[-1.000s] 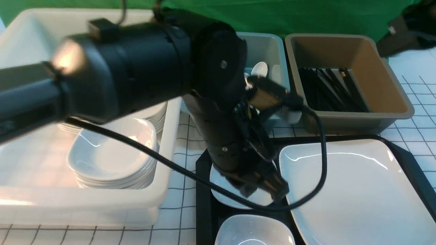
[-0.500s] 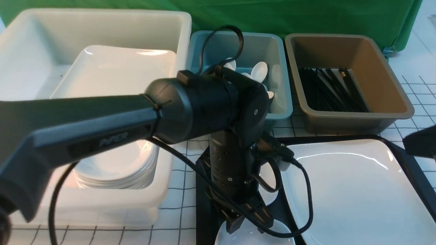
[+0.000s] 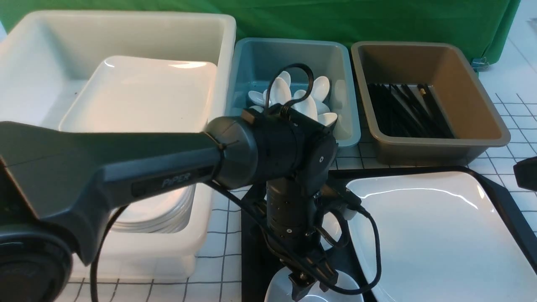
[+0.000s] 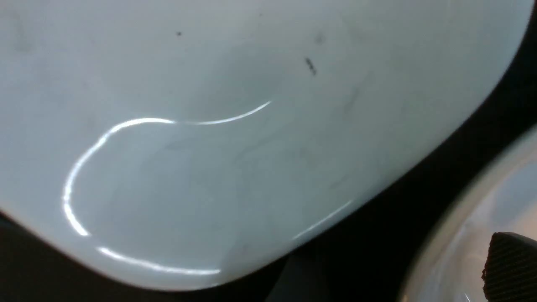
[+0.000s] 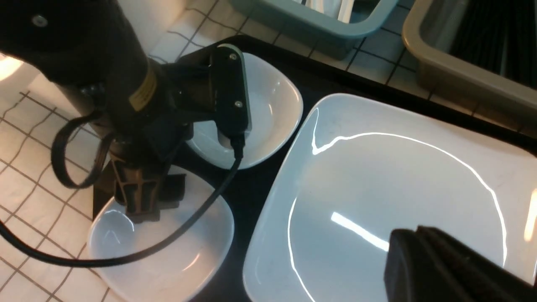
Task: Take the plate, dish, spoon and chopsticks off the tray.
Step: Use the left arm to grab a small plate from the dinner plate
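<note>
The black tray holds the large white plate and two small white dishes. My left gripper hangs open right over the near dish, holding nothing. One of its fingertips shows above that dish's rim. The far dish lies under the left wrist. My right gripper is shut and empty above the plate's right part. No spoon or chopsticks show on the tray.
A white bin at the left holds large plates and a stack of small dishes. A teal bin with white spoons and a brown bin with black chopsticks stand behind the tray. The left arm's cable loops over the tray.
My left arm has come almost straight down to the near dish, and its gripper has opened. The right gripper's tip has moved nearer and further right.
</note>
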Controlling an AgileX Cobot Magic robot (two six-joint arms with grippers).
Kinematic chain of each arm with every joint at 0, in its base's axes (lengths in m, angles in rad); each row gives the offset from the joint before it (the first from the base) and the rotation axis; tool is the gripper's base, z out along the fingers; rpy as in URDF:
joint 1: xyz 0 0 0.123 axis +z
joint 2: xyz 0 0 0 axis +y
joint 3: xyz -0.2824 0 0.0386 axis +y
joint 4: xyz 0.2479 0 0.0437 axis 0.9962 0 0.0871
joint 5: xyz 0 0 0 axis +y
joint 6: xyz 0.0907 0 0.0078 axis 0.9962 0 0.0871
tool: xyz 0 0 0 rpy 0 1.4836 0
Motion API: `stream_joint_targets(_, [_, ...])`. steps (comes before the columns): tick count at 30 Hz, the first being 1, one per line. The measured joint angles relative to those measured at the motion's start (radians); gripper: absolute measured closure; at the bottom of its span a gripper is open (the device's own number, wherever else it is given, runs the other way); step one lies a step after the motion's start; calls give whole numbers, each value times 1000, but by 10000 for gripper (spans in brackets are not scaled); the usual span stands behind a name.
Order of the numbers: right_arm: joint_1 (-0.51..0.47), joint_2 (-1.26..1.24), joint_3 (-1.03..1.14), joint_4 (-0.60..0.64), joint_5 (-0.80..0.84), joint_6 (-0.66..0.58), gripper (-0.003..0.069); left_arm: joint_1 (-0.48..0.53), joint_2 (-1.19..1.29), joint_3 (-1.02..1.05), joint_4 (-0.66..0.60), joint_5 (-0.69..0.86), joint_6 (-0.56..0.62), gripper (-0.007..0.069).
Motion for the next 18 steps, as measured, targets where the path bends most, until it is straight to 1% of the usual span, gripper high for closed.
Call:
stream_joint_targets(4, [0, 0, 0, 1, 0, -10, 656, 0, 13, 0, -11, -1, -1, 125])
stream_joint_targets(6, [0, 0, 0, 2, 0, -18, 656, 0, 15, 0, -15, -1, -1, 171])
stream_joint_targets(8, [0, 0, 0, 2, 0, -21, 656, 0, 15, 0, -25, 1, -1, 232])
stream_joint_targets(9, [0, 0, 0, 2, 0, -22, 656, 0, 15, 0, -35, 5, -1, 279])
stream_joint_targets(10, [0, 0, 0, 2, 0, -22, 656, 0, 15, 0, -38, 7, -1, 295])
stream_joint_targets(11, [0, 0, 0, 2, 0, -22, 656, 0, 15, 0, -45, 19, -1, 372])
stream_joint_targets(12, [0, 0, 0, 2, 0, -22, 656, 0, 15, 0, -45, 19, 0, 382])
stream_joint_targets(13, [0, 0, 0, 2, 0, -22, 656, 1, 14, -1, -57, 31, 0, 433])
stream_joint_targets(14, [0, 0, 0, 2, 0, -22, 656, 2, 11, -5, -67, 34, 0, 456])
stream_joint_targets(18, [0, 0, 0, 2, 0, -25, 656, 2, 4, -6, -68, 37, 0, 461])
